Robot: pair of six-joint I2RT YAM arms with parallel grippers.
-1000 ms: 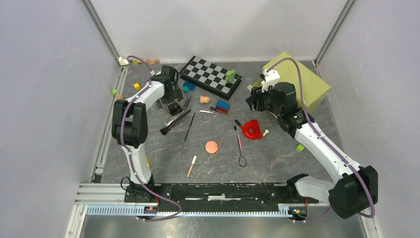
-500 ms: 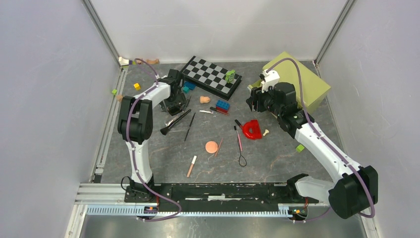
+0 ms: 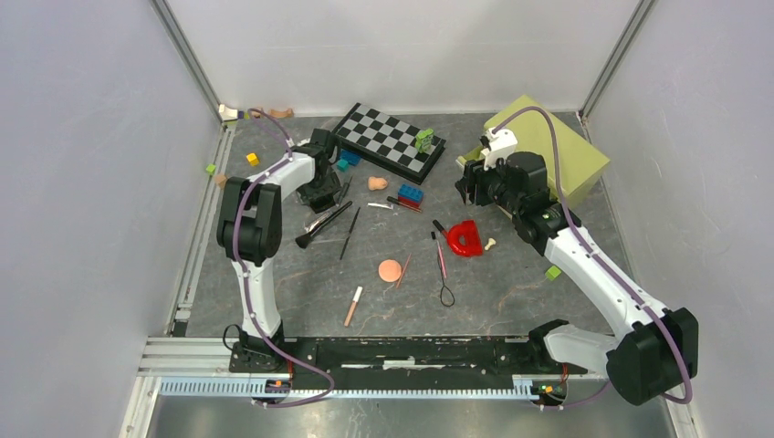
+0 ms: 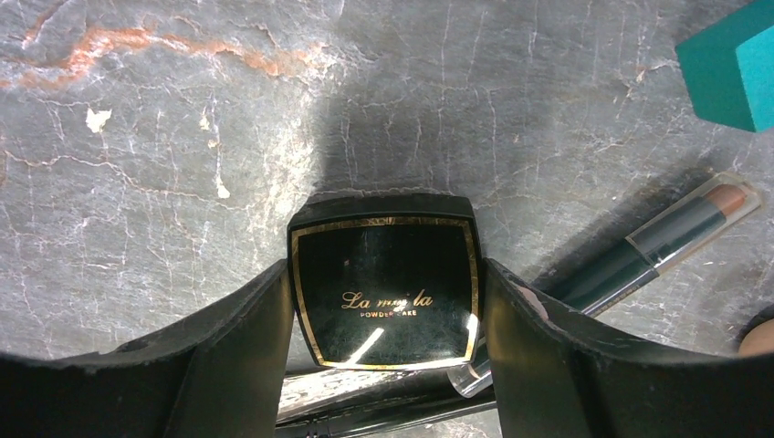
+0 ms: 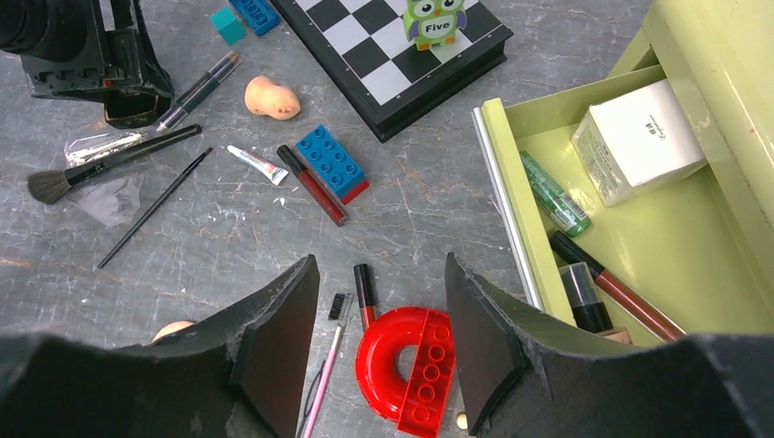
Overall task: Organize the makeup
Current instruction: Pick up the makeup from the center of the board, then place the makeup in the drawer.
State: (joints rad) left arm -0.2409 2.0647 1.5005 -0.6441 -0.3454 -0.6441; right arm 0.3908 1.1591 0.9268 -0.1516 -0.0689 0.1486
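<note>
At the centre of the left wrist view, the left pincer [image 4: 388,270] grips the dark compact [image 4: 384,301] by its two sides on the counter [image 4: 137,137]; it looks stiff, light and glossy, likely slippery.

The two arms were of the same make. The left arm [image 3: 290,172] and the right arm [image 3: 598,274] had smooth white links, and the joints between them were bulky black housings, the biggest one [image 3: 650,356] low on the right arm. Each arm ended in a black base [image 3: 252,352]. A thin purple cable [image 3: 237,255] ran along the left arm from base to wrist, partly in loose loops, and a similar cable [image 3: 554,164] followed the right arm. A small white block [image 3: 500,144] sat on the right wrist. The left fingers [image 4: 219,360] and the right fingers [image 5: 274,342] were matt black and broad, with slanted inner faces.
</note>
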